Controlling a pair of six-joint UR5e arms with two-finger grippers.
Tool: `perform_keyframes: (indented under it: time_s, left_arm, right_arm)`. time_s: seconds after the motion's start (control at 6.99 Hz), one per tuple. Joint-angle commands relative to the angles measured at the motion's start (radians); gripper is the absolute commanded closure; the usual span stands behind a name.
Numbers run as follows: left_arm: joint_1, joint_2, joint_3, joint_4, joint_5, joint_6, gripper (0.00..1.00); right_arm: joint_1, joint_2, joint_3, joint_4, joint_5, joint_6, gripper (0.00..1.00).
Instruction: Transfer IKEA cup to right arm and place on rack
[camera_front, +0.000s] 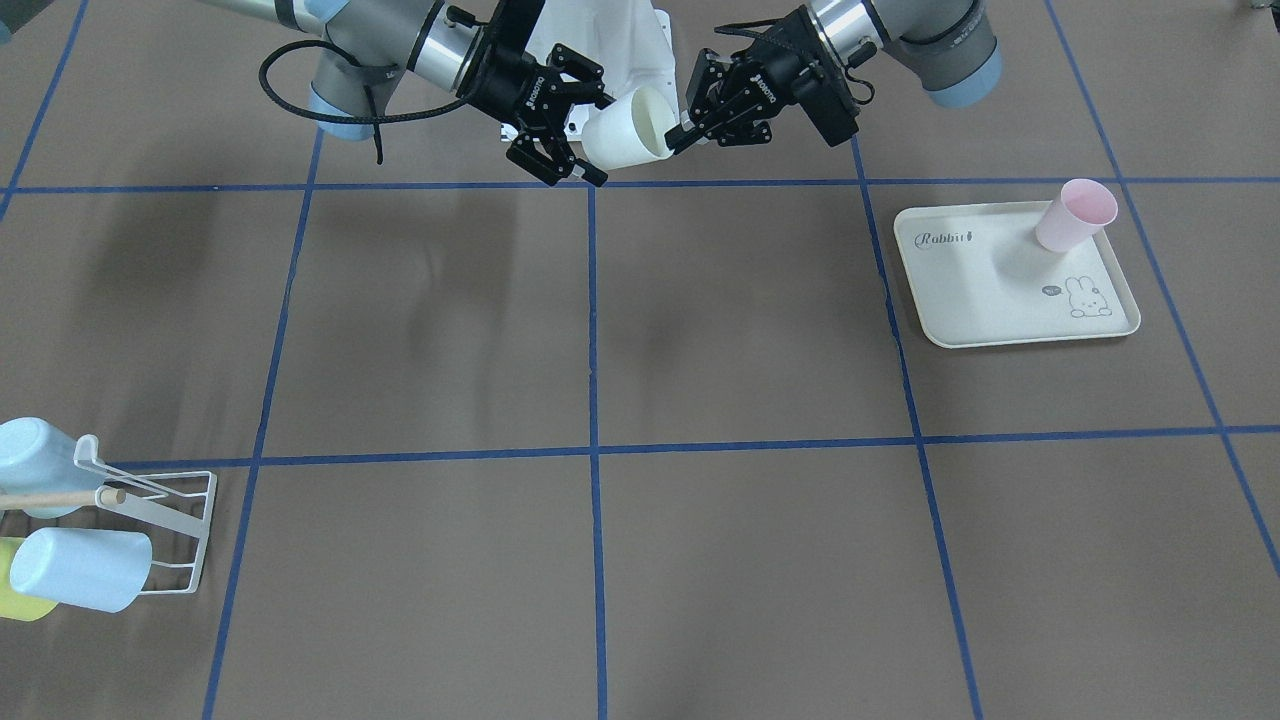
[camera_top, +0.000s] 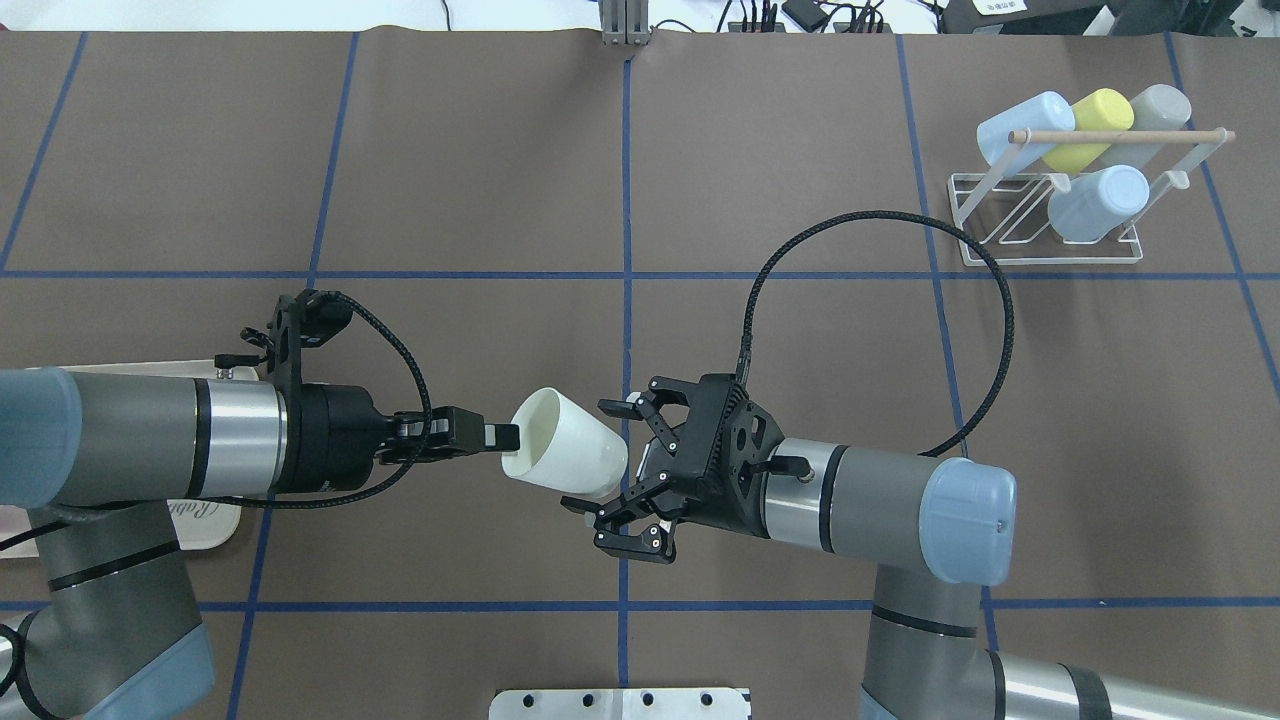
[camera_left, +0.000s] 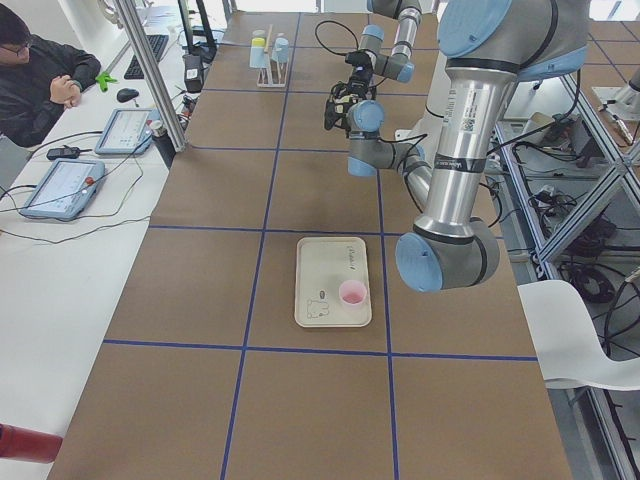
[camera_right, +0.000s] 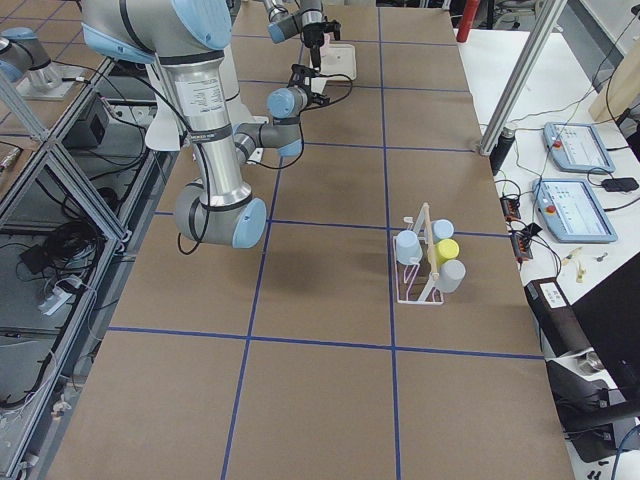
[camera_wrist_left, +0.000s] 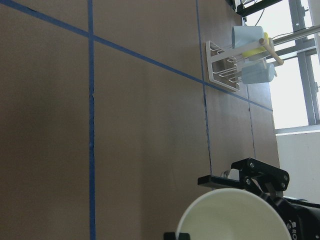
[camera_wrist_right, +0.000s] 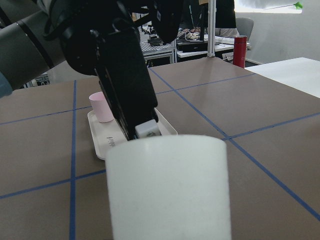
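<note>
When seen from overhead, two grippers met above the middle of the table (camera_top: 450, 150) around one white cup (camera_top: 565, 455), held sideways in the air. The left gripper (camera_top: 508, 437) was pinched tight on the rim at the cup's 9 o'clock. The right gripper (camera_top: 592, 457) was splayed wide, straddling the base from 3 o'clock. One rack (camera_top: 1045, 262) sat at 2 o'clock, carrying four racked cups (camera_top: 1095, 200): two pale blue, one yellow, one grey. Facing the robot, the front camera showed one pink cup (camera_front: 1073, 215) standing at the 1 o'clock corner of one tray (camera_front: 990, 290). Through the right wrist camera, the white cup's wall filled 6 o'clock, with the left gripper's tip touching its rim at 12.
</note>
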Motion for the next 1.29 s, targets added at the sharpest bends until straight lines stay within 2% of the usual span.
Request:
perform_keyframes:
  time_s: [0.0,0.14,0.29,0.57,0.86,1.0,1.14]
  left_arm:
    - [0.000,0.000,0.000,-0.002,-0.001,0.000,1.00]
    - [0.000,0.000,-0.002,-0.005,-0.003,0.000,0.95]
    - [0.000,0.000,-0.002,-0.002,0.002,0.002,0.02]
    - [-0.021,0.008,-0.009,0.000,0.002,0.006,0.00]
    - [-0.089,0.090,-0.014,0.005,-0.021,0.133,0.00]
    - [-0.141,0.167,-0.017,0.006,-0.023,0.235,0.00]
    - [-0.208,0.268,-0.038,0.006,-0.053,0.394,0.00]
  right_arm:
    - [0.001,-0.003,-0.001,0.006,0.000,0.001,0.43]
    - [0.001,-0.009,-0.004,0.037,0.000,0.003,0.85]
    - [0.004,-0.012,-0.004,0.048,-0.011,0.003,1.00]
    - [0.004,-0.014,-0.006,0.045,-0.060,-0.002,1.00]
    - [0.016,-0.030,-0.004,-0.009,-0.118,-0.002,1.00]
    - [0.047,-0.032,0.000,-0.130,-0.123,-0.007,1.00]
    - [0.079,-0.023,0.020,-0.302,-0.121,-0.008,1.00]
